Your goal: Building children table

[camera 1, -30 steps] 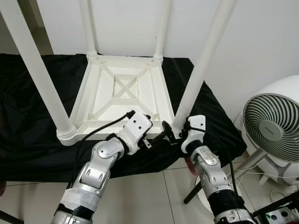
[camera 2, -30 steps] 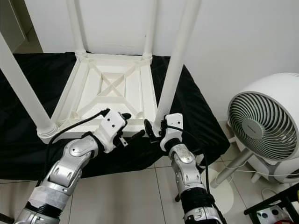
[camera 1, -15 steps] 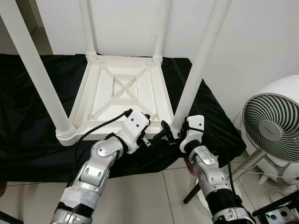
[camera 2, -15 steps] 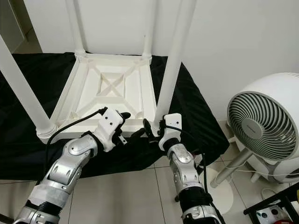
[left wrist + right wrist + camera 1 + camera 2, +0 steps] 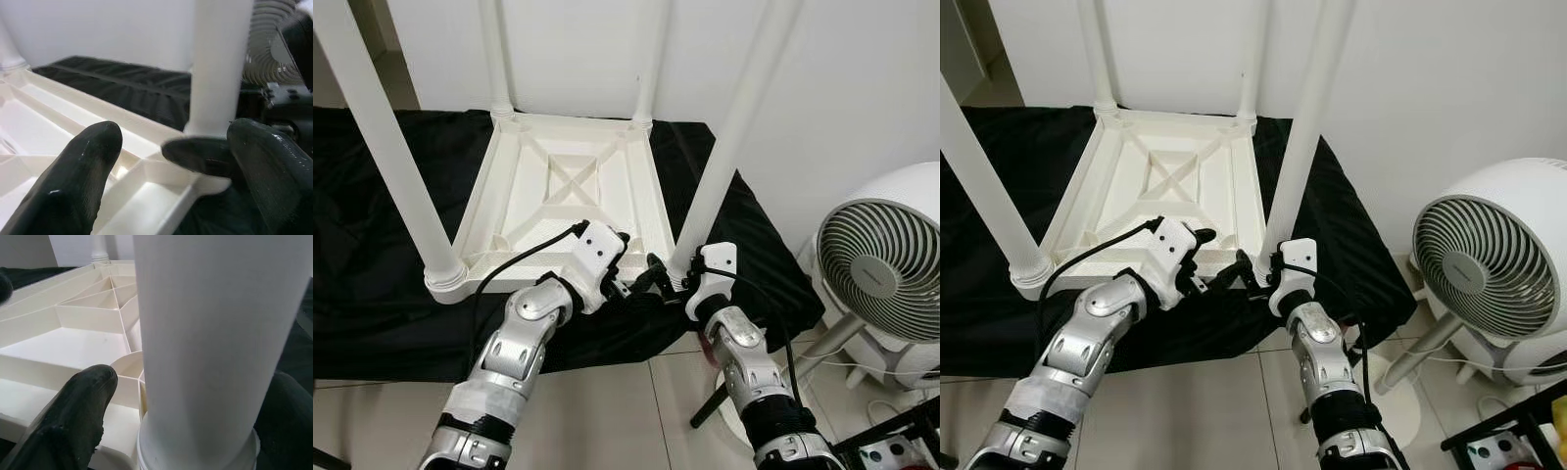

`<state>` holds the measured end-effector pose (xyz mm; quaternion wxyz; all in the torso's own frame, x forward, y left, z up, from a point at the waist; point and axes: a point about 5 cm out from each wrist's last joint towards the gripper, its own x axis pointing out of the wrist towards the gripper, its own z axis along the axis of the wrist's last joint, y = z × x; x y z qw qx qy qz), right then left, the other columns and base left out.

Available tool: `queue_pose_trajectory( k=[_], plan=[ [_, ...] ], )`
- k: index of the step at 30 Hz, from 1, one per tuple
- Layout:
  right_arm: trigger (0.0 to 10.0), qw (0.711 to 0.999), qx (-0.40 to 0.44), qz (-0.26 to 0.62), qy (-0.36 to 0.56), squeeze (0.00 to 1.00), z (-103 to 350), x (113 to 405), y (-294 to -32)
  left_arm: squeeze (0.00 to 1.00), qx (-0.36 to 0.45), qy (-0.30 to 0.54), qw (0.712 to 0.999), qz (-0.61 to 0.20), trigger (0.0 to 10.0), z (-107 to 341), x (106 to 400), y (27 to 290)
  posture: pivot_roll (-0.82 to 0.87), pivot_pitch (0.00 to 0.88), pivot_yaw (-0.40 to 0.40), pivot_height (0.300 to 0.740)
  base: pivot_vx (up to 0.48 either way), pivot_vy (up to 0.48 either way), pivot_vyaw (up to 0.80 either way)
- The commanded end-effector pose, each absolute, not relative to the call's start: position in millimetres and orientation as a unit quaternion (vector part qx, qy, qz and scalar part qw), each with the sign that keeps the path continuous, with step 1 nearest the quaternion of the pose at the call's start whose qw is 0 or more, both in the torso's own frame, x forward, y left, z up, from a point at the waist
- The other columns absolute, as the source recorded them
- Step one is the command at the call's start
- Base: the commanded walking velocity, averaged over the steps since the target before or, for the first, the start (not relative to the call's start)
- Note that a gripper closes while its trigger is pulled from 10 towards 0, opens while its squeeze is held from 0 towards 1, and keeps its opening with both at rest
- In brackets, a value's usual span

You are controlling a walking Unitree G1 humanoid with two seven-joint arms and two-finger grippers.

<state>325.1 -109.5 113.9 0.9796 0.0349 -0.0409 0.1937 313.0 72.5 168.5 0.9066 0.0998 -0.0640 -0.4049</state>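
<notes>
White children table (image 5: pixel 563 191) lying upside down on black cloth (image 5: pixel 372 245), four legs sticking up, wall right behind. We've got right tool (image 5: pixel 668 277) wrapped round base of near right leg (image 5: pixel 724 166), fingers (image 5: pixel 73 416) either side, not closed on it by look of wrist view. Left tool (image 5: pixel 619 284) at table's near edge just beside that corner, fingers (image 5: pixel 78 166) spread apart, holding nothing as far as we can tell. White fan (image 5: pixel 881 269) on floor to right.

upturned table (image 5: pixel 563 191) underside open between four legs, fan (image 5: pixel 881 279) crowding right
</notes>
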Motion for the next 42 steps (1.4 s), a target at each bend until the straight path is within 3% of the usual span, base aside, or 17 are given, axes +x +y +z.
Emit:
queue_pose_trajectory(
  k=[1, 13, 42],
  plan=[
    [10.0, 0.976, 0.035, 0.211, -0.027, 0.00, 114, 328, -105, 0.00, 0.104, -0.074, 0.924, -0.361, 10.0, 170, 320, 77, 0.07, 0.000, -0.201, 0.740, 0.000, 0.000, 0.00],
    [10.0, 0.975, 0.031, 0.218, -0.022, 0.00, 117, 333, -110, 0.00, 0.111, -0.082, 0.938, -0.317, 10.0, 168, 319, 88, 0.08, 0.000, -0.253, 0.740, 0.000, 0.000, 0.00],
    [10.0, 0.974, 0.028, 0.223, -0.023, 0.00, 118, 335, -112, 0.00, 0.120, -0.097, 0.939, -0.306, 10.0, 173, 324, 91, 0.09, 0.000, -0.250, 0.740, 0.000, 0.000, 0.00]
  ],
)
